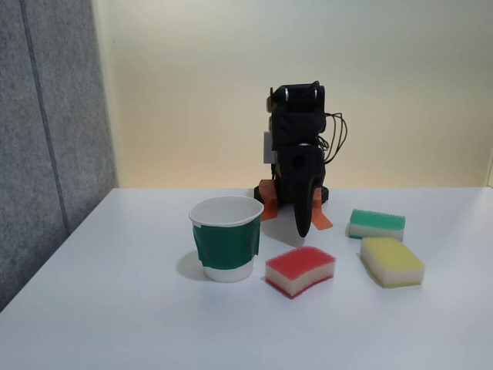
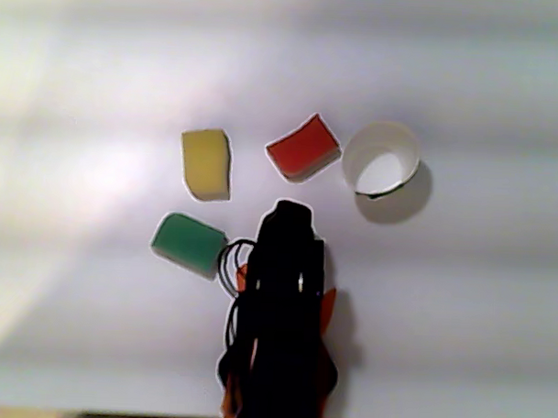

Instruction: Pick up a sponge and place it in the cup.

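Observation:
The sponge [image 1: 300, 270] has a red top over cream foam and lies flat on the white table [image 1: 115, 324], just right of the cup in the fixed view. The cup [image 1: 226, 237] is white paper with a dark green band; it stands upright and looks empty from above [image 2: 381, 157]. My black gripper [image 1: 303, 230] hangs folded down in front of the arm's base, behind the sponge and apart from it. Its jaws look closed with nothing between them. From above, the gripper tip [image 2: 288, 209] points toward the red sponge [image 2: 303, 147], with a short gap between them.
A green-topped sponge [image 1: 376, 224] and a yellow-topped sponge [image 1: 392, 260] lie right of the red one in the fixed view. The arm's base with orange parts [image 1: 269, 208] sits at the table's back edge. A grey panel [image 1: 46, 139] stands at the left.

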Controlling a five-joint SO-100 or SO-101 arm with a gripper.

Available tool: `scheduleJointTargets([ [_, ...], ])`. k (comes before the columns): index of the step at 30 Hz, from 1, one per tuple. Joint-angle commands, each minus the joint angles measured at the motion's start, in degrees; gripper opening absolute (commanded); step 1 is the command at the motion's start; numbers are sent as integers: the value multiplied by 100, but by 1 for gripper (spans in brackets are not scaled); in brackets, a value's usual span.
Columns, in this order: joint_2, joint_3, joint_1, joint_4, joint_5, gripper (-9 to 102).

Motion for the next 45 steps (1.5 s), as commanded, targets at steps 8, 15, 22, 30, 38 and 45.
scheduleJointTargets([
  [8,62,264,-105,70,-167,0],
  [15,70,-132,-123,281,105,0],
  [22,-940,-1160,-114,387,325,0],
  [30,-2593,-2522,-272,229,501,0],
  [38,-3920,-3876,-501,483,404,0],
  [45,-5537,-5977,-343,1503,-316,0],
])
